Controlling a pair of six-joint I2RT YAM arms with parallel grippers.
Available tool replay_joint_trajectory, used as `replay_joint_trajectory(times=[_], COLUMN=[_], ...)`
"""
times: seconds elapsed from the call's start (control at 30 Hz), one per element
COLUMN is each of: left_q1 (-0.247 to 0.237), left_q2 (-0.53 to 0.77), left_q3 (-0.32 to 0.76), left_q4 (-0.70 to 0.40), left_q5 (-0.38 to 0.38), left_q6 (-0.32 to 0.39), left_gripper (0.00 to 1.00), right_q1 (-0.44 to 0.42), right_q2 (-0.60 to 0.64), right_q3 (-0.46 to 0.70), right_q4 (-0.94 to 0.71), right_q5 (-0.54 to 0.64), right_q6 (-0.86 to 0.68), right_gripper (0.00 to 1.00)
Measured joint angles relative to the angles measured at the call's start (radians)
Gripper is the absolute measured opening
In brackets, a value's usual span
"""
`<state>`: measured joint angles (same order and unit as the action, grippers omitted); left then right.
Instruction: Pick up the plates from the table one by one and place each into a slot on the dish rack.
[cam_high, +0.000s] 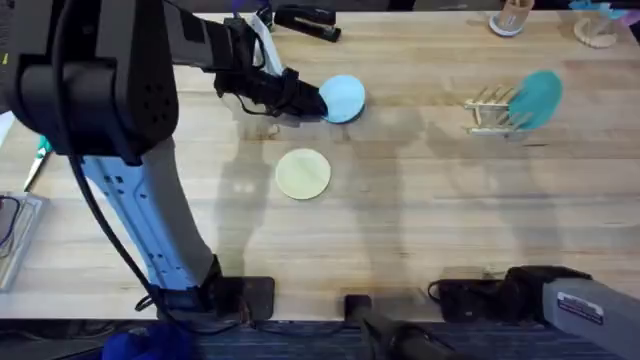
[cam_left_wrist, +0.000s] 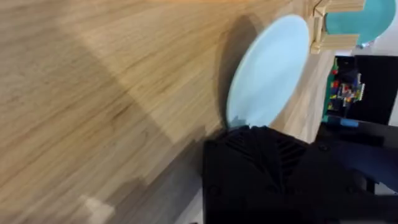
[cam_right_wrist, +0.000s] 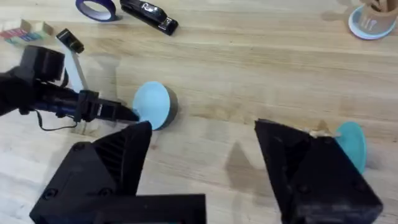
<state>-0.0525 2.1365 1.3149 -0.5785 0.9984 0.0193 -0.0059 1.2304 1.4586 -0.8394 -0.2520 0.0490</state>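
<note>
Clenching the light blue plate by its near rim, the left gripper held it left of the dish rack; the right gripper stood released.

Three plates: light blue plate, cream plate, teal plate.

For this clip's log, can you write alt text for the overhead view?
The left gripper holds the light blue plate by its edge, lifted over the table. A cream plate lies flat nearer the bases, and a teal plate already stands in the dish rack.
</note>
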Motion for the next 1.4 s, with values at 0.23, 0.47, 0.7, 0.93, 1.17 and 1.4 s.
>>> replay_joint_trajectory(times=[0.23,0.47,0.7,0.93,1.17,1.4], left_q1=[0.0,0.0,0.0,0.0,0.0,0.0], left_q2=[0.0,0.0,0.0,0.0,0.0,0.0], left_q3=[-0.003,-0.003,-0.003,-0.003,-0.003,-0.003], left_q4=[0.007,0.009,0.01,0.01,0.011,0.011], left_q5=[0.003,0.002,0.001,0.001,0.001,0.001], left_q6=[-0.016,-0.024,-0.028,-0.028,-0.035,-0.036], left_gripper=[0.041,0.041,0.041,0.042,0.041,0.042], right_q1=[0.0,0.0,0.0,0.005,0.078,0.103], right_q2=[0.0,0.0,0.0,0.01,0.129,0.289], right_q3=[0.0,0.0,0.0,0.001,0.005,0.005], right_q4=[0.0,-0.001,-0.007,-0.006,0.025,0.092], right_q5=[0.0,0.0,-0.003,-0.006,-0.076,-0.143], right_q6=[0.0,0.0,0.116,0.264,0.244,0.194], right_gripper=[0.996,0.995,0.996,0.995,0.996,0.996])
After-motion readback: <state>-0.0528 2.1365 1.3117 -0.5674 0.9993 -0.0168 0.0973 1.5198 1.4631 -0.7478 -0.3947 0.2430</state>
